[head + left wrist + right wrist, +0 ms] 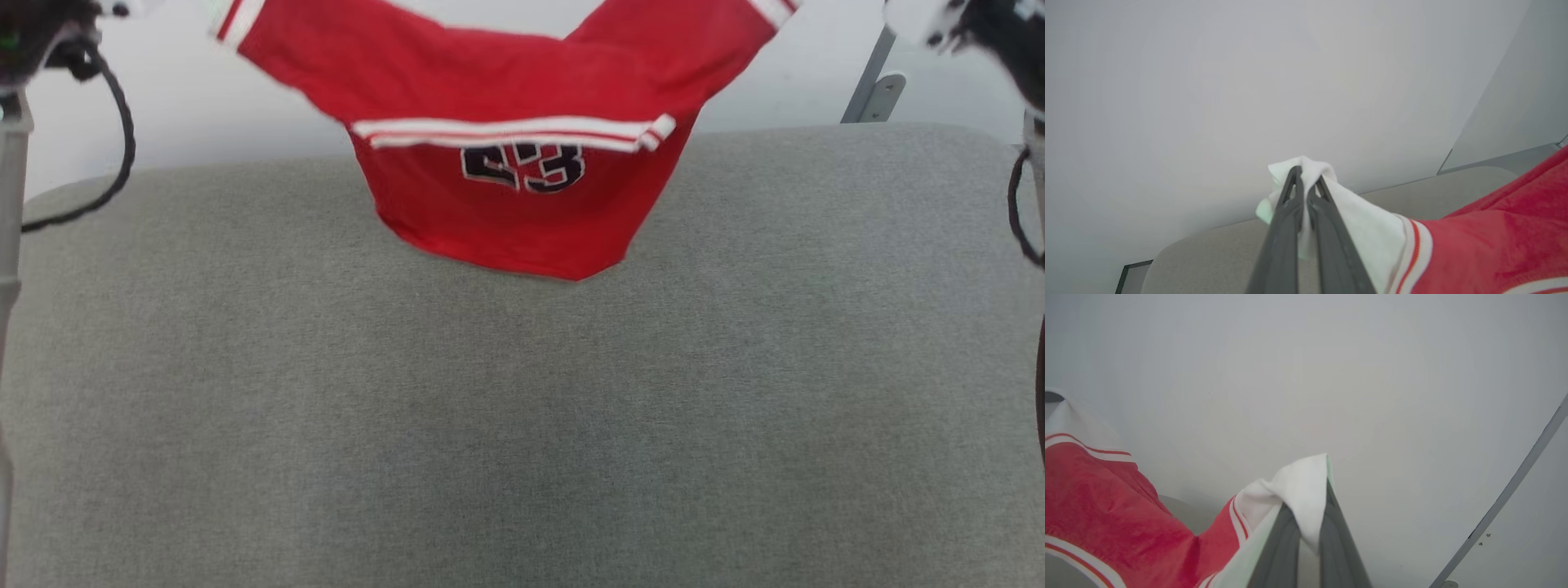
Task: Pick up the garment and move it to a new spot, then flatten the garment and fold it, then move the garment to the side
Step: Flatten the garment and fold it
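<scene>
Garment (506, 212) of bright red soft fabric, white-ended, stripe-trimmed, dark-numbered, hangs over the far edge of your grey fabric-covered table (522, 425); your left gripper (1306, 179) and right gripper (1310, 506) each clamp a white end; plain pale wall (163, 122) behind

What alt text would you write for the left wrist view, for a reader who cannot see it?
The left gripper is clamped shut on the white end of a red garment, which stretches away to the lower right, edged with red-and-white stripes. Behind lie a grey padded surface and a plain pale wall.
</scene>
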You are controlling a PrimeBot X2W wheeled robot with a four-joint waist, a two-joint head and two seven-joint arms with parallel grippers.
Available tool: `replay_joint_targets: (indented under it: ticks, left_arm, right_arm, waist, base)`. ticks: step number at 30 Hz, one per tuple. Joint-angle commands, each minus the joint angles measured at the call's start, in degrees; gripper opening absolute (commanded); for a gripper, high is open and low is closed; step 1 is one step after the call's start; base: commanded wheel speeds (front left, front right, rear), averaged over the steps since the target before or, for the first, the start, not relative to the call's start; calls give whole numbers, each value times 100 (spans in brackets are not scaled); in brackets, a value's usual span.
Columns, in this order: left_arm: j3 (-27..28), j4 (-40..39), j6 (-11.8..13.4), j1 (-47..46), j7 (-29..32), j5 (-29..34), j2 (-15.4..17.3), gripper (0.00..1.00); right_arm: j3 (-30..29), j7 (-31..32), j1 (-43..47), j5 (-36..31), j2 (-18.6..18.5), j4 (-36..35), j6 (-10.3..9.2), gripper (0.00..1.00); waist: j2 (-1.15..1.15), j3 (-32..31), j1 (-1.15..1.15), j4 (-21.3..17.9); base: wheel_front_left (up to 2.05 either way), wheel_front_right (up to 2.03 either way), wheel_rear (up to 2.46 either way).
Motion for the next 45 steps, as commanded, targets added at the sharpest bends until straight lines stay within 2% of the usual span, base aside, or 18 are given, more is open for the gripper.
replay_joint_targets:
  ticks: [1, 12, 16, 22, 25, 31, 34, 39, 45]
  left_arm:
    - [-22, 54, -39, -166, -97, 114, -6, 0]
    - [-70, 380, -81, -582, -370, 199, -80, 0]
    - [-76, 517, -79, -725, -592, 255, -149, 0]
    - [-85, 848, -127, -1123, -1170, 406, -311, 0]
    - [-98, 1048, -158, -1446, -1652, 549, -396, 0]
    - [-121, 1611, -66, -2460, -3279, 1123, -563, 0]
    - [-145, 1869, -87, -2814, -4022, 1262, -666, 0]
    - [-191, 2340, -211, -3069, -5121, 1436, -772, 0]
    - [-244, 3247, -343, -2719, -5465, 1322, -876, 0]
  right_arm:
    - [22, -71, -152, -4, 39, 133, -1, 0]
    - [40, -374, -696, -112, 73, 877, -1, 0]
    - [70, -635, -869, -265, 50, 1122, -1, 0]
    - [79, -1348, -1275, -585, 126, 1644, -1, 0]
    - [114, -1873, -1588, -859, 162, 1975, -1, 0]
    - [64, -3799, -2502, -1809, 289, 2787, -1, 0]
    - [3, -4534, -2822, -2291, 346, 3177, -1, 0]
    - [7, -4863, -3073, -2975, 414, 3636, -1, 0]
    - [212, -4891, -2763, -2958, 479, 4297, -1, 0]
  waist:
    - [0, -13, 0, -16]
    - [0, 49, 0, -33]
    - [0, 262, 0, -2]
    - [0, 847, 0, 43]
    - [0, 1194, 0, 57]
    - [0, 1933, 0, 109]
    - [0, 2165, 0, 161]
    - [0, 2561, 0, 314]
    - [0, 2731, 0, 489]
  base:
    - [0, 0, 0]
    - [0, 0, 0]
    - [0, 0, 0]
    - [0, 0, 0]
    - [0, 0, 0]
    - [0, 0, 0]
    - [0, 0, 0]
    - [0, 0, 0]
    - [0, 0, 0]
